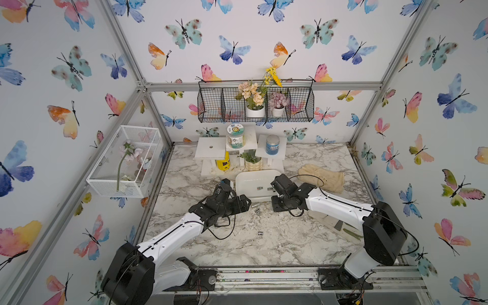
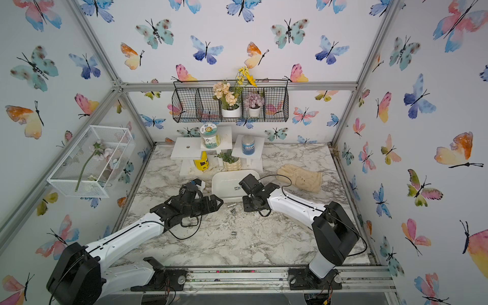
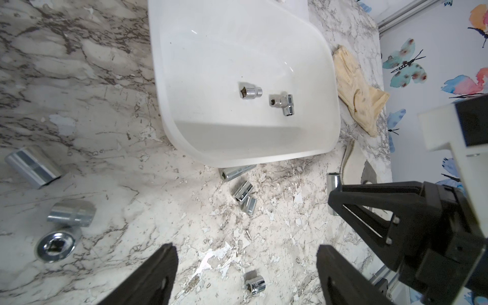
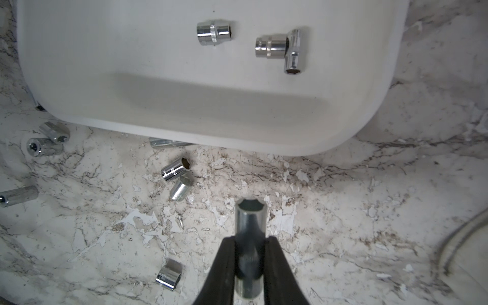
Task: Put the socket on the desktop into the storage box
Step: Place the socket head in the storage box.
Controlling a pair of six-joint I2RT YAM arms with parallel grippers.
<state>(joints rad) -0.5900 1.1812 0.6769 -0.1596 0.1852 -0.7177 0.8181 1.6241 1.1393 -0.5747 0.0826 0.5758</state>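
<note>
My right gripper (image 4: pixel 249 244) is shut on a long chrome socket (image 4: pixel 248 219), held a little above the marble desktop (image 4: pixel 343 224) just in front of the storage box (image 4: pixel 158 92). The left wrist view shows the same socket (image 3: pixel 333 181) in that gripper. The white box (image 1: pixel 250 182) holds three sockets (image 4: pixel 214 32) (image 4: pixel 272 46) (image 4: pixel 294 52). Several more sockets lie loose on the desktop (image 1: pixel 256 210) (image 1: pixel 260 233). My left gripper (image 3: pixel 247 253) is open, and a short socket (image 3: pixel 254 286) lies on the marble between its fingers (image 3: pixel 158 269), apart from them. Left of the box are larger sockets (image 3: pixel 34 166).
A beige glove (image 1: pixel 322 177) lies right of the box. Behind it stand a white shelf stand (image 1: pixel 211 148) with jars and a potted plant (image 1: pixel 253 162). A pale flat object (image 1: pixel 335 224) lies under my right arm. A white mesh basket (image 1: pixel 124 161) hangs on the left wall.
</note>
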